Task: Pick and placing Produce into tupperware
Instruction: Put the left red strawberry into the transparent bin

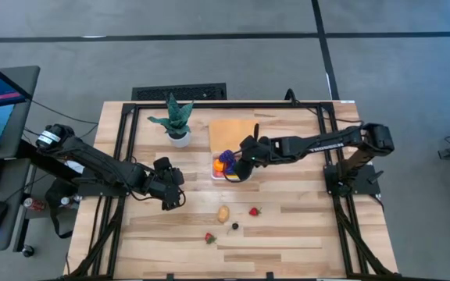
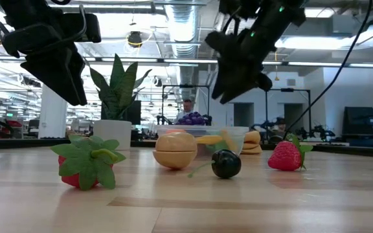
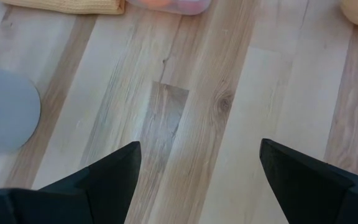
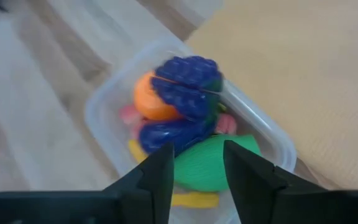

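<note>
The clear tupperware [image 1: 216, 173] stands on the table next to the orange cloth [image 1: 233, 131]. In it lie purple, orange, yellow, pink and green produce [image 4: 207, 163]. My right gripper [image 1: 241, 170] hovers above it, open with a narrow gap [image 4: 197, 165], and the green piece shows below the gap. On the table near the front lie a tan piece [image 1: 223, 212], a strawberry [image 1: 254, 211], a small black piece [image 1: 235, 226] and a red piece with green leaves [image 1: 209, 238]. My left gripper [image 1: 172, 195] is open over bare wood [image 3: 197, 168], to the left of the loose produce.
A green potted plant in a white pot [image 1: 178, 123] stands left of the cloth, near the far edge. Dark frame rails [image 1: 123, 148] run along the table's left and right sides. Bare wood lies between the left gripper and the loose produce.
</note>
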Robot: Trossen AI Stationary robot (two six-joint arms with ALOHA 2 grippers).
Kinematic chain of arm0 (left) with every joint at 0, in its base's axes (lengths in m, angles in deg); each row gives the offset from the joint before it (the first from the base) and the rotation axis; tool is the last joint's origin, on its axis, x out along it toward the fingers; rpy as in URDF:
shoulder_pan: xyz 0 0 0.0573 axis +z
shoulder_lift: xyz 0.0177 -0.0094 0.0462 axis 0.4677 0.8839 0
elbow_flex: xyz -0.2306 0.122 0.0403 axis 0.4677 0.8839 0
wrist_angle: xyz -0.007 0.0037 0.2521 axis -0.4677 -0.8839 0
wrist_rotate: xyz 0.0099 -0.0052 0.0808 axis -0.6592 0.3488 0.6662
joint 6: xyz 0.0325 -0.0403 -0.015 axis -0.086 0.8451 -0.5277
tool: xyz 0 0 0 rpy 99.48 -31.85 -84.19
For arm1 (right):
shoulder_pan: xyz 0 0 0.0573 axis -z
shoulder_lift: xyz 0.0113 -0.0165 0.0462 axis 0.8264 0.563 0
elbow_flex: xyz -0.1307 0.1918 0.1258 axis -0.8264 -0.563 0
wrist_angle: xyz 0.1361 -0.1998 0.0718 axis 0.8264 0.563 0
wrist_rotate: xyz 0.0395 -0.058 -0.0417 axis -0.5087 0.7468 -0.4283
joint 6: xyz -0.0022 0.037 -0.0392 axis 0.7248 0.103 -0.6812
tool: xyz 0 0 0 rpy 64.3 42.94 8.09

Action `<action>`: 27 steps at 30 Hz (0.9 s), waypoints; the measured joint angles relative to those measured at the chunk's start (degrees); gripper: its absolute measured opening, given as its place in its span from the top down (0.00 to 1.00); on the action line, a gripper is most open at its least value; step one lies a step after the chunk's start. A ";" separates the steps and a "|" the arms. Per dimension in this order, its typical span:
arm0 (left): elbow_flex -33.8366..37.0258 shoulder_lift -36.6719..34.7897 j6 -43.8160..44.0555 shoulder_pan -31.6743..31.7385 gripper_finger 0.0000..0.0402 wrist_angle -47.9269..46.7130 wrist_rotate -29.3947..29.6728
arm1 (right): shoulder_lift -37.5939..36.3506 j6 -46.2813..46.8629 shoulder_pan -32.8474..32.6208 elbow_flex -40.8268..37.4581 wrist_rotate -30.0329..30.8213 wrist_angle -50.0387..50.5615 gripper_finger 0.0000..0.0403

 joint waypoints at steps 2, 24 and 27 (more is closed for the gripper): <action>0.00 0.00 -0.01 -0.01 0.20 0.00 0.01 | -1.52 -1.61 -0.73 0.00 0.00 0.12 0.66; -1.81 0.02 -1.23 -0.01 0.20 6.60 -1.95 | -12.07 -15.07 -16.29 0.01 11.07 4.80 0.68; -2.77 0.02 -3.57 0.00 0.20 10.79 -2.59 | -11.65 -15.39 -18.78 0.00 11.31 6.28 0.68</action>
